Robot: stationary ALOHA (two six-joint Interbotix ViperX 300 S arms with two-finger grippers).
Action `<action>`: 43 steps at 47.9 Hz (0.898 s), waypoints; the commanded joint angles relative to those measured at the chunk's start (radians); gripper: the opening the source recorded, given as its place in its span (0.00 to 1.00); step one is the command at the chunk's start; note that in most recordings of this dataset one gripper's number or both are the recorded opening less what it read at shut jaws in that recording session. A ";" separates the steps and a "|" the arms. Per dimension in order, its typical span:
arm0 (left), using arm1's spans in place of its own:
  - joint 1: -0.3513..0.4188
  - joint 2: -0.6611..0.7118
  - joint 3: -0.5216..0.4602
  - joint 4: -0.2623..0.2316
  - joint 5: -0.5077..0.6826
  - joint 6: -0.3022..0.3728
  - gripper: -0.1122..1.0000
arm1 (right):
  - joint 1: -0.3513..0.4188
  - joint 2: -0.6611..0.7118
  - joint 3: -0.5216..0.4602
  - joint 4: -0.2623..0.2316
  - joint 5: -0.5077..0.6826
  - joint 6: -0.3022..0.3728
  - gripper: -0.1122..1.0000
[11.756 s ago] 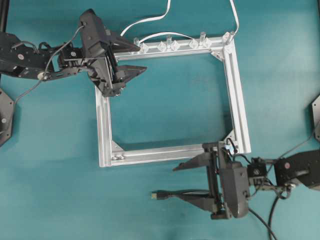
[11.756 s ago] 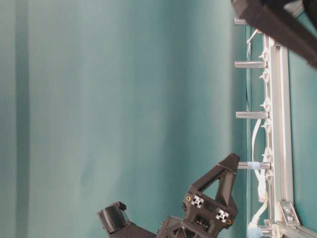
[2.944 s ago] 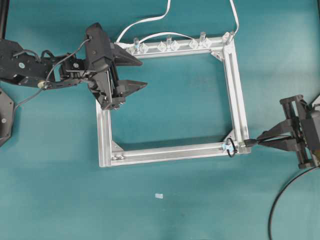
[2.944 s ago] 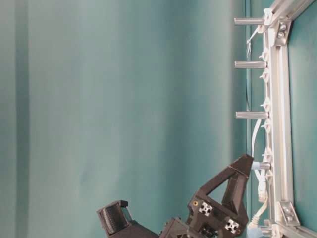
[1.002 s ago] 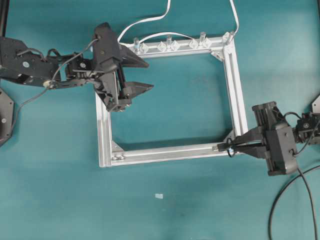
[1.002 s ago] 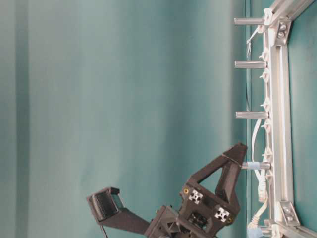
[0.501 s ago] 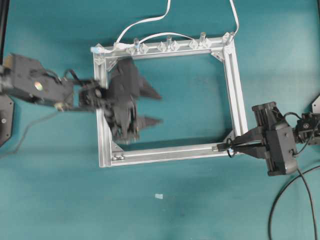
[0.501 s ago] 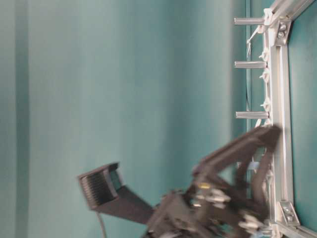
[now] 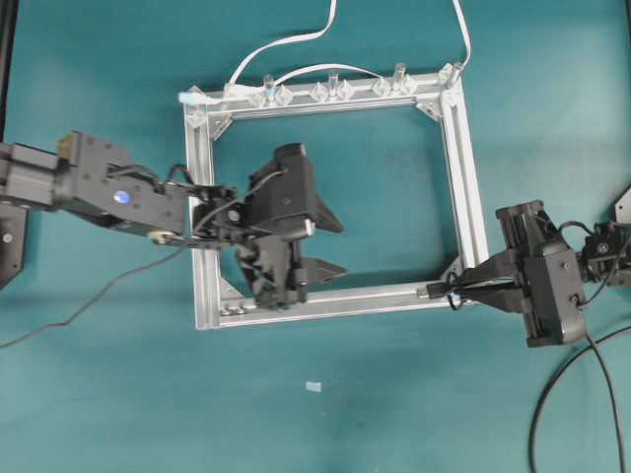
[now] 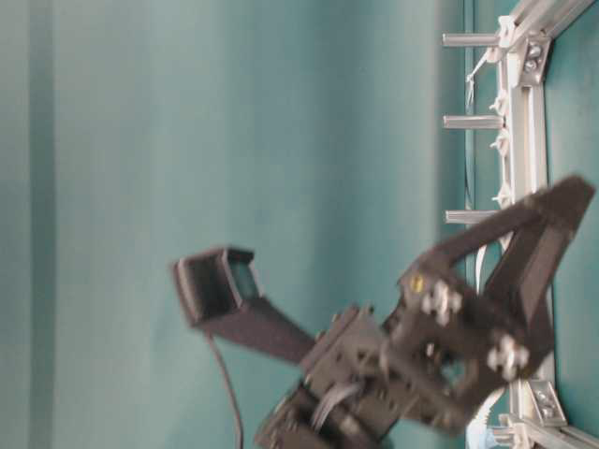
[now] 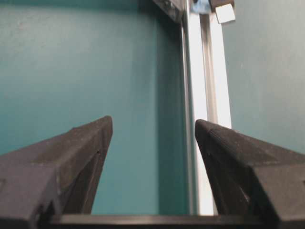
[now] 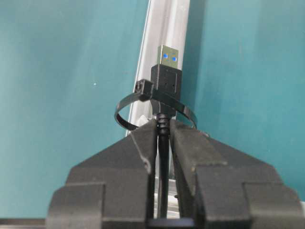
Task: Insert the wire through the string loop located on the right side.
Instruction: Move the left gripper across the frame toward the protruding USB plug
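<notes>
Fingers (image 12: 143,143) of the right gripper (image 12: 162,129) filled the lower half of the right wrist view, pressed together on the wire (image 12: 163,138) just behind its plug. The wire's thin black cord ran up the narrow slot between the two pads, and the plug stood clear of the fingertips, pointing to the top of the frame, its silvery tip uppermost. Around the rear of the plug, just above the fingertips, the string loop (image 12: 125,109) was seen as a thin dark band crossing the black body and curving out to the left. Behind the plug, the aluminium frame (image 12: 162,33) rose to the upper edge over the teal table (image 12: 62,71).

In the overhead view, the right gripper (image 9: 471,288) was placed at the lower right, pointing left at the frame's lower right corner, with the plug end of the wire (image 9: 434,291) lying over the bottom rail and the loop (image 9: 453,292) just right of the plug. The wire's slack was seen curving down to the lower right edge.

Further left, the left gripper (image 9: 333,246) was held over the lower left of the frame's opening, its jaws spread apart and nothing between them, well apart from the wire. In the left wrist view its two fingers (image 11: 81,143) were seen wide apart at the bottom, with one rail running up to the top edge between them, close to the right finger. At the top of the overhead view, a white cable (image 9: 286,41) was threaded along clear clips (image 9: 330,91) on the upper rail.
</notes>
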 commanded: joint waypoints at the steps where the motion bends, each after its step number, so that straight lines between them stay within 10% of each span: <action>1: -0.003 0.021 -0.071 0.003 -0.002 -0.044 0.75 | 0.000 -0.003 -0.015 -0.003 -0.011 -0.002 0.20; 43: -0.044 0.192 -0.376 0.006 0.187 -0.183 0.91 | -0.002 -0.005 -0.020 -0.003 -0.020 -0.002 0.20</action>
